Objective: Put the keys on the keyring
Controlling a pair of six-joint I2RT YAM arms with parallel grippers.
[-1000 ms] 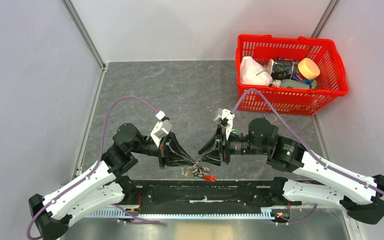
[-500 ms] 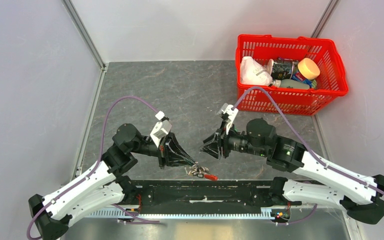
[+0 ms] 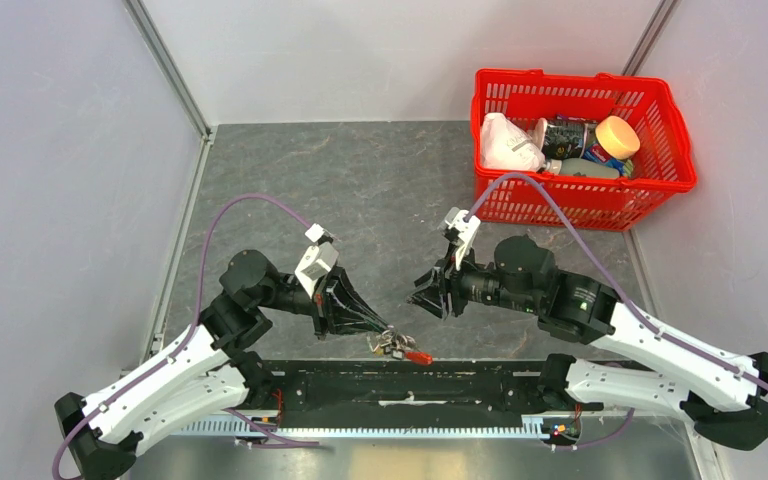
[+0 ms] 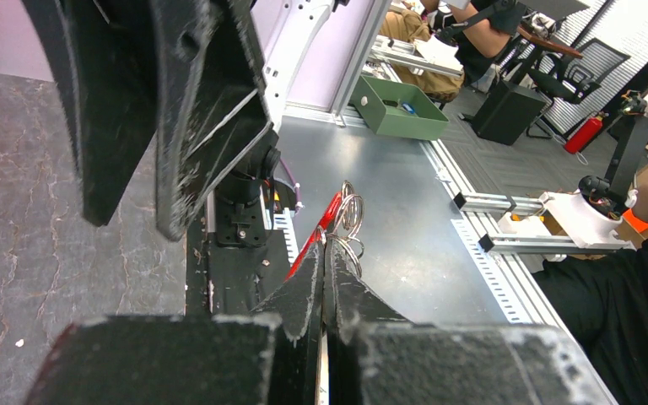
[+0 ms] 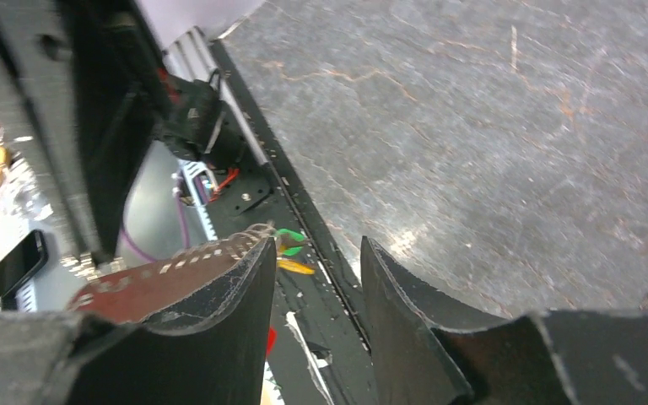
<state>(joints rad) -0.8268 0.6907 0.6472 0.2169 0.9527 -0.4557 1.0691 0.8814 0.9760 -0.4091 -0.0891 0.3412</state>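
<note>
Compared with a second ago, the right gripper [image 3: 423, 297] stands farther back. It is clear of the left gripper [image 3: 384, 334], whose tips it then met. The bunch hangs in about the same place.

**Grippers**
- Left: jaws pressed together on the keyring [image 4: 324, 226]. The red part and the wire loops stand out just beyond the tips.
- Right: jaws apart with nothing between them [image 5: 314, 253].

**Location**
- The keyring [image 3: 417, 355] hangs from the left tips, at the near edge of the table [image 3: 360, 190], over the dark base rail.
- The keys [image 3: 391, 345] hang bunched beside the keyring.
- It cannot be told how many keys are already threaded.
- The right wrist view shows the green and yellow tags [image 5: 288, 237] below the open jaws.

**Handling (judgement)**
- The keys are light, stiff and smooth metal, so they are likely to slip or pivot in a flat pinch.
- Take a key by its broad head, or just beside its tag, and leave the hole free.
- The keyring is thin and springy. Hold it well away from the opening.
- A loose bunch swings and tangles, so slow approaches are advised.
</note>
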